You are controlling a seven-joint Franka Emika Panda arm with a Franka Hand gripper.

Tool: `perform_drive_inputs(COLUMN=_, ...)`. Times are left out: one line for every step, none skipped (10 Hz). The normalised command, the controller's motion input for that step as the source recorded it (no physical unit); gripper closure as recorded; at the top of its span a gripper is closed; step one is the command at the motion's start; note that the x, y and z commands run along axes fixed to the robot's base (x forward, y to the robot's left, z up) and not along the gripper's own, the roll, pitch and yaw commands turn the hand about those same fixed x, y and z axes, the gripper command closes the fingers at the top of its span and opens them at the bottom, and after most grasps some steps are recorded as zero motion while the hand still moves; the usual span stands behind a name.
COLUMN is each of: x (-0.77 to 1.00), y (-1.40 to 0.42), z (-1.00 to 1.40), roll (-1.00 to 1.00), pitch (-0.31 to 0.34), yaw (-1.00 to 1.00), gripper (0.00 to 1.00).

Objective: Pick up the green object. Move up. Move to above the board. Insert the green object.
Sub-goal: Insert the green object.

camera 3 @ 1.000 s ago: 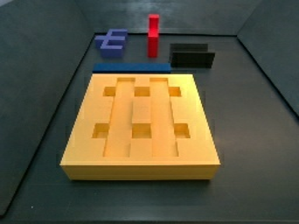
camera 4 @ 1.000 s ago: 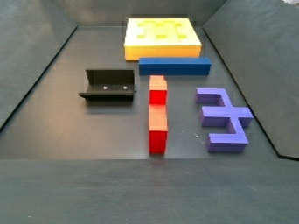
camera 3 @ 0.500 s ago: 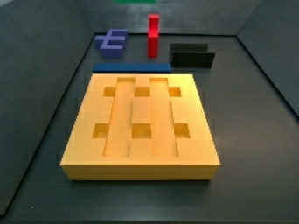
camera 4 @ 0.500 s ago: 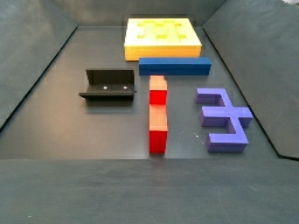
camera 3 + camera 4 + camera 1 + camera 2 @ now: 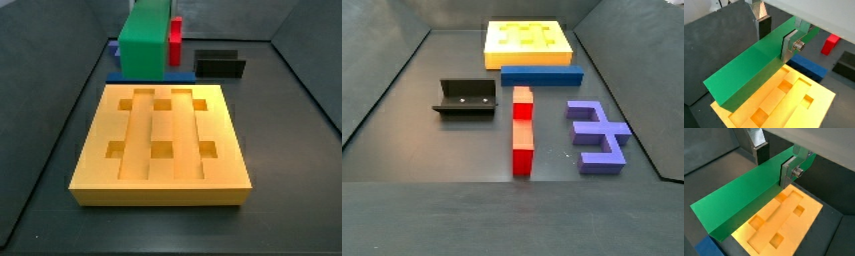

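Note:
My gripper (image 5: 776, 42) is shut on the green object (image 5: 751, 70), a long matte green bar held near its middle between the silver fingers; both wrist views show this (image 5: 774, 167). The bar (image 5: 737, 203) hangs above the board (image 5: 784, 220), an orange-yellow block with grooves and square holes. In a side view the green object (image 5: 144, 40) hangs level in the air over the board's (image 5: 160, 140) far end, and the gripper is above the frame. The other side view shows only the board (image 5: 529, 42); bar and gripper are out of view.
A flat blue slab (image 5: 147, 77) (image 5: 543, 76) lies against the board's far end. A red post (image 5: 175, 42) (image 5: 521, 130), a purple-blue notched piece (image 5: 599, 135) and the dark fixture (image 5: 221, 63) (image 5: 465, 98) stand beyond it. Grey walls enclose the floor.
The green object has come down into the side view; half a second ago only a green sliver showed at the top edge, and a second ago nothing.

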Motion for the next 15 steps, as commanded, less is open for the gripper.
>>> perform_drive_inputs(x=-0.29, y=-0.03, z=-1.0, roll=0.0, pitch=0.0, yaw=0.09, gripper=1.0)
perform_drive_inputs(x=-0.35, y=-0.22, z=-0.85, roll=-0.13, pitch=-0.017, yaw=0.0, gripper=1.0)
perform_drive_inputs(x=-0.24, y=-0.31, z=-0.69, roll=-0.18, pitch=-0.067, yaw=0.0, gripper=1.0)
perform_drive_inputs(x=-0.15, y=-0.28, z=-0.67, roll=-0.18, pitch=-0.081, yaw=0.0, gripper=1.0)
perform_drive_inputs(x=-0.07, y=-0.27, z=-0.67, roll=-0.18, pitch=-0.056, yaw=0.07, gripper=1.0)
perform_drive_inputs(x=0.0, y=-0.25, z=-0.65, roll=-0.2, pitch=-0.064, yaw=0.08, gripper=1.0)
perform_drive_inputs(x=0.0, y=-0.03, z=-0.65, roll=-0.22, pitch=-0.09, yaw=0.11, gripper=1.0)
perform_drive_inputs(x=0.0, y=0.0, z=-0.23, roll=0.1, pitch=0.0, yaw=0.03, gripper=1.0)
perform_drive_inputs(x=0.0, y=0.0, z=-0.3, roll=-0.02, pitch=-0.106, yaw=0.0, gripper=1.0)
perform_drive_inputs(x=0.0, y=0.0, z=-0.2, roll=-0.03, pitch=-0.184, yaw=0.03, gripper=1.0)
perform_drive_inputs(x=0.12, y=-0.05, z=-0.06, roll=0.02, pitch=-0.19, yaw=0.07, gripper=1.0)
perform_drive_inputs(x=0.15, y=-0.04, z=-0.2, roll=0.03, pitch=-0.216, yaw=0.04, gripper=1.0)
perform_drive_inputs(x=0.06, y=-0.07, z=-0.27, roll=0.06, pitch=-0.294, yaw=0.0, gripper=1.0)
perform_drive_inputs(x=0.0, y=-0.03, z=-0.19, roll=0.09, pitch=-0.34, yaw=0.0, gripper=1.0)
perform_drive_inputs(x=0.0, y=0.0, z=-0.09, roll=0.22, pitch=-0.363, yaw=0.01, gripper=1.0)
